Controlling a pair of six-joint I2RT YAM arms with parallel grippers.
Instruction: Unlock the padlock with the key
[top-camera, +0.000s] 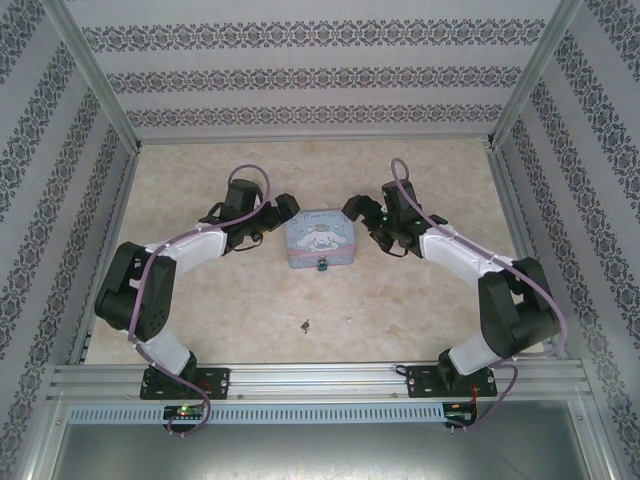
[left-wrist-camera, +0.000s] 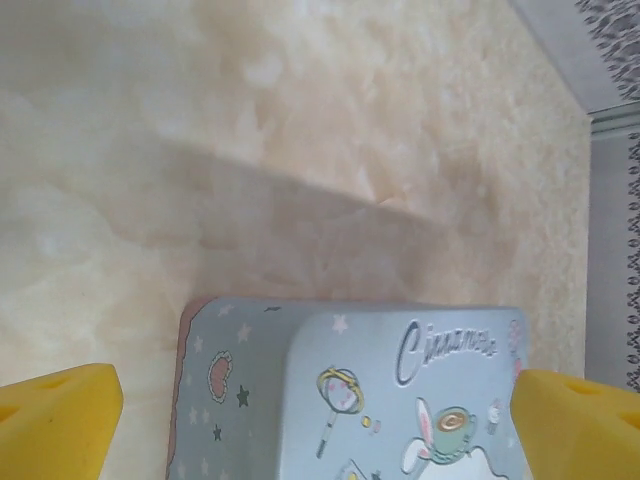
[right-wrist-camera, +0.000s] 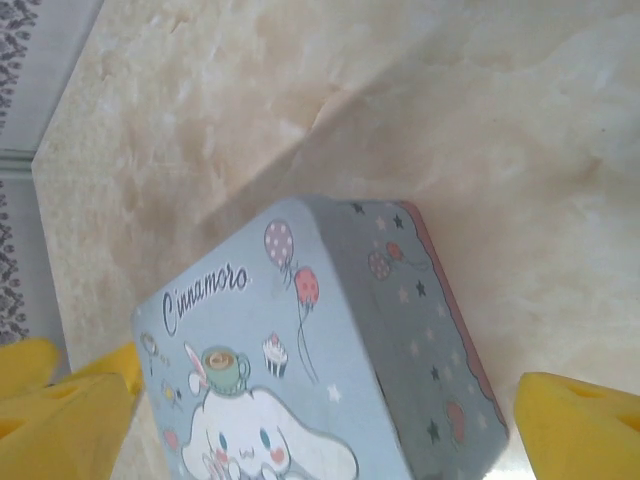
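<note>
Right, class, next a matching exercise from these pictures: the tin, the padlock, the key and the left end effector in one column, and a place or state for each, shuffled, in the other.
Column one:
1. tin
2. padlock
3. key
4. left end effector

Column two:
A. lying alone on the bare table, nearer the camera than the tin
B. at the tin's near edge
C. pale blue, cartoon on the lid, mid-table
D. open, yellow fingers wide apart

Pairs: 1-C; 2-B; 3-A; 4-D
</note>
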